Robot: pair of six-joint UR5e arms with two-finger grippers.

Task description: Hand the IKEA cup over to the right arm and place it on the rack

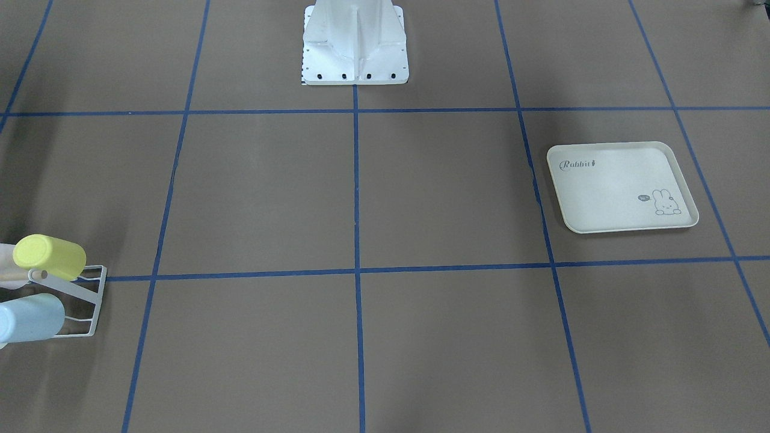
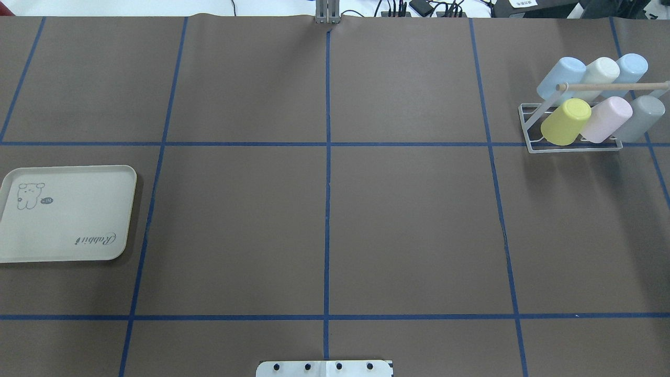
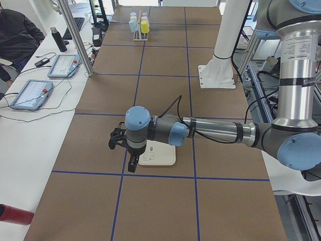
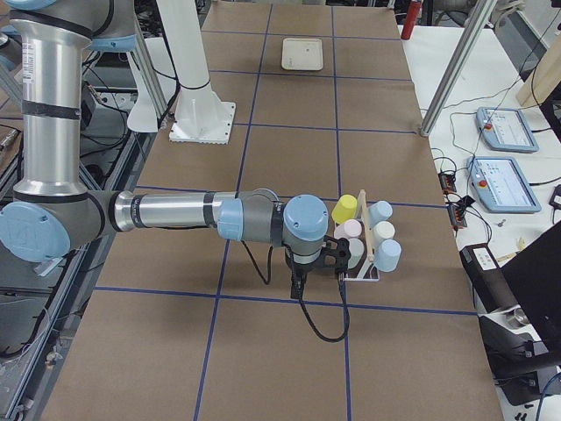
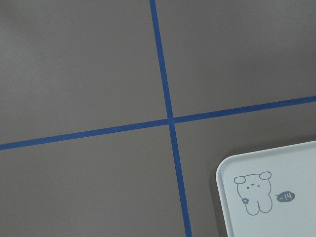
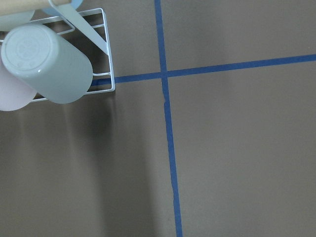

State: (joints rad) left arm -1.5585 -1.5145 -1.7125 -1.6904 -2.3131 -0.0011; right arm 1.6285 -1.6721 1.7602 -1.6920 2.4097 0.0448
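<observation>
Cups (image 2: 607, 119), six in all, sit tilted with their bases up on the rack (image 2: 576, 150), at the table's (image 2: 408, 225) far right from the robot's side. In the near row are a yellow cup (image 2: 566, 121), a pink cup (image 2: 607, 119) and a grey cup (image 2: 646, 118). Behind them a cream cup (image 2: 602, 70) stands between two light-blue cups (image 2: 562, 76) (image 2: 631, 67). A wooden dowel (image 2: 612, 85) runs across above the two rows.

The right wrist view shows the grey cup's base with embossed rings, but any lettering there is too small to read. In that view the rack's corner lies on a blue tape line (image 6: 217, 66).

In the exterior right view the right arm (image 4: 166, 212) reaches out level, and the right gripper (image 4: 331, 256) hangs just beside the rack. It holds nothing, but I cannot tell how far open it is.

Well apart, on the robot's left, lies a cream tray (image 1: 619, 225). It is printed "Rabbit" in one corner. In the opposite corner is a rabbit drawing with a small speech bubble that seems to say "hi".

In the exterior left view the left arm (image 3: 215, 131) stretches over that tray. The left gripper (image 3: 118, 139) hangs above the tray's edge, and I cannot tell its opening either.

A side bench in that view carries two tablets (image 3: 31, 94) and a black bottle (image 3: 58, 39).
</observation>
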